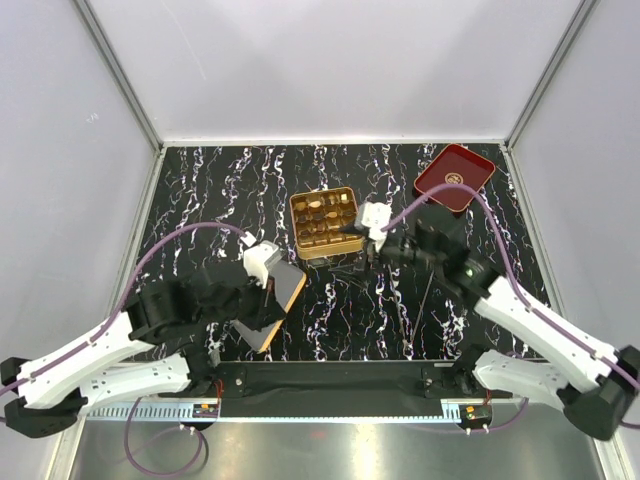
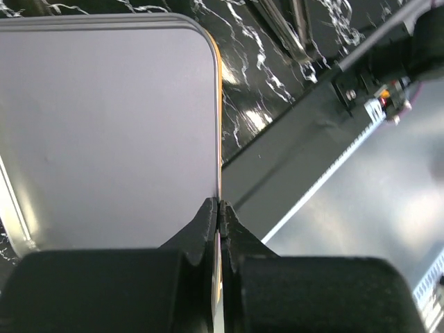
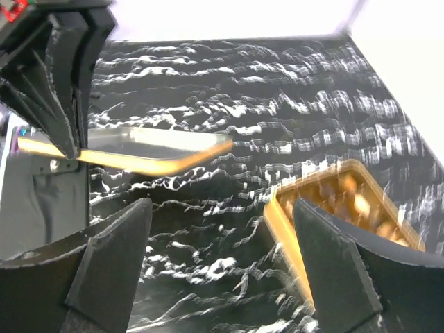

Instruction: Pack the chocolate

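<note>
Site: we log a robotics lab test cell | enclosure: white panel walls point(image 1: 330, 60) on aluminium frame posts point(image 1: 120, 75) | bench: black marbled table point(image 1: 200, 190) | rig: we see left arm point(image 1: 90, 350) and right arm point(image 1: 540, 320) bolted to a black rail point(image 1: 330, 377), purple cables point(image 1: 200, 226) looping.

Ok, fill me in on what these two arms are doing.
The left end effector is shut on the edge of a flat gold-rimmed lid, probably the tin's, and holds it tilted to the near left of the gold tin. The right end effector is open, close beside that tin, whose grid already holds chocolate pieces. A dark red tray sits at the far right.
</note>
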